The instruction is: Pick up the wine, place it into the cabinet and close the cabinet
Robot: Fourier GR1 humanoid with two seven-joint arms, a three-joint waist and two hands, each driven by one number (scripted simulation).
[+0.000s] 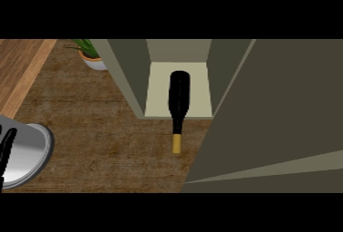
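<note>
The wine bottle (178, 93) is black with a gold cap and lies on its side. Its body rests on the pale floor of the open cabinet (159, 90), and its neck and cap stick out over the brown counter. The cabinet's olive door (275, 113) stands open and fills the right side of the view. No hand touches the bottle. At the left edge, my left hand (7, 147) shows only as thin curved black fingers in front of its grey forearm, resting. My right hand does not show.
A green plant in a white pot (92, 58) stands at the back, just left of the cabinet's left wall. A lighter wooden strip (23, 68) runs along the far left. Brown counter (114, 136) lies between my left forearm and the bottle.
</note>
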